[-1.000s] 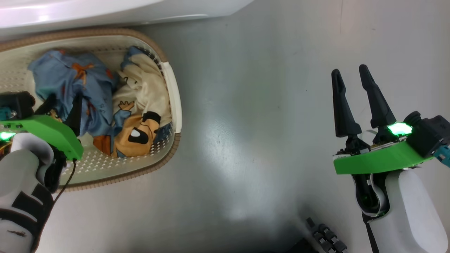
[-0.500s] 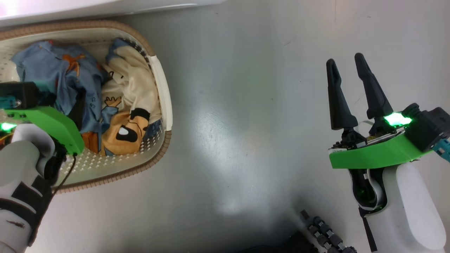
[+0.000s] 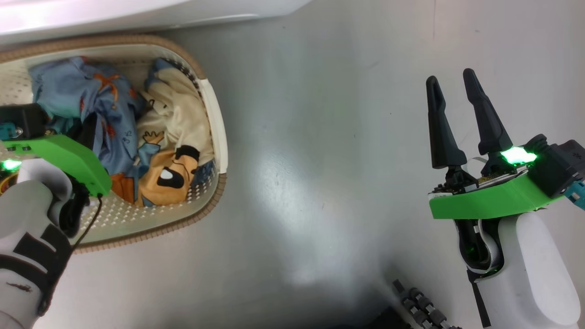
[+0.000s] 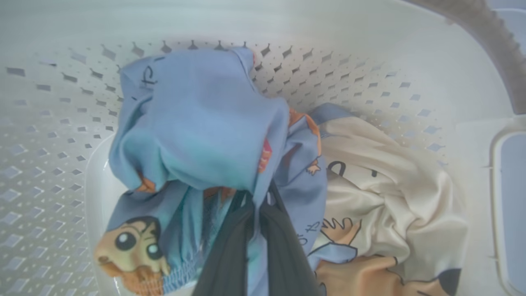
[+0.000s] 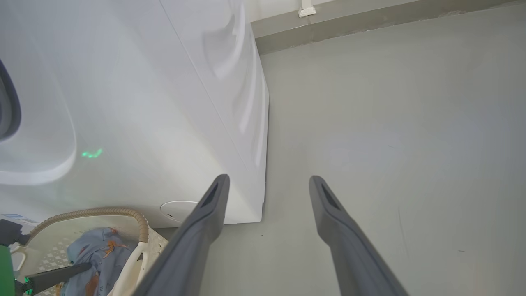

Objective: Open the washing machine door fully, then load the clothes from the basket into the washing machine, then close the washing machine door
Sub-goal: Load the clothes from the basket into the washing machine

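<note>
The cream basket, on the floor beside the white washing machine, holds a light blue garment and a cream and orange garment. The left fingers pinch the blue cloth, nearly closed; the right fingers stand wide apart, holding nothing.

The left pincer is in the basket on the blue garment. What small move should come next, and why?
Probably lift the left pincer straight up: its fingers are closed on a fold of the light blue garment, which lies in the basket beside the cream garment.
</note>
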### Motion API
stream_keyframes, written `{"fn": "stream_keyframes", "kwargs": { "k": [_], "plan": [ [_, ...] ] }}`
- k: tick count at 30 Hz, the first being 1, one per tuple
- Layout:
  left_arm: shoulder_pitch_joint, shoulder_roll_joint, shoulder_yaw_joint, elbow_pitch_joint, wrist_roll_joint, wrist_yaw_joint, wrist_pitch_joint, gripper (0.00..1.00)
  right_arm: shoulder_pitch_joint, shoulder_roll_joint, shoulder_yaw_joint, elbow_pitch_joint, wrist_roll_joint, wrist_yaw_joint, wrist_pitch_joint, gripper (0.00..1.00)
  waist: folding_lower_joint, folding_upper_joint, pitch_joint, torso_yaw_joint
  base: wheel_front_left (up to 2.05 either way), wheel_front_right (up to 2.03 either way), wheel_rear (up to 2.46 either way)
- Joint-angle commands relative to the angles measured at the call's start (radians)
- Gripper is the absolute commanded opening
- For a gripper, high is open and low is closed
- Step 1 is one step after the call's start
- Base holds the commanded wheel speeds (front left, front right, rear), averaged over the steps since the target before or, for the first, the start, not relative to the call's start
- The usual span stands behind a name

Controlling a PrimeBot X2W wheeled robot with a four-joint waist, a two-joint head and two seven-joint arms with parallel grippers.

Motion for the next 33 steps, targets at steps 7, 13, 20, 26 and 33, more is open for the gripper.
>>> {"fn": "stream_keyframes", "kwargs": {
  "k": [7,13,20,26,33],
  "plan": [
    [0.06,0.032,0.119,-0.044,0.003,-0.002,-0.014,0.0,0.044,0.008,0.004,-0.005,-0.009,0.002,-0.005,1.0,0.0,0.0,-0.091,0.043,0.0,0.0,0.0],
    [0.153,0.031,0.264,-0.119,0.095,-0.002,-0.014,0.0,0.059,0.007,-0.006,0.016,-0.004,0.002,-0.005,1.0,0.0,0.0,-0.181,0.068,0.0,0.0,0.0],
    [0.292,0.0,0.434,-0.21,0.24,-0.002,-0.015,0.0,0.105,-0.012,-0.023,0.047,0.007,0.002,-0.005,1.0,0.0,0.0,-0.31,0.097,0.0,0.0,0.0],
    [0.407,-0.039,0.556,-0.298,0.359,-0.002,-0.015,0.0,0.162,-0.026,-0.052,0.067,0.018,0.002,-0.005,1.0,0.0,0.0,-0.42,0.117,0.0,0.0,0.0],
    [0.535,-0.073,0.669,-0.416,0.474,-0.002,-0.015,0.0,0.231,-0.039,-0.076,0.082,0.029,0.002,-0.005,1.0,0.0,0.0,-0.531,0.138,0.0,0.0,0.0]
  ]
}}
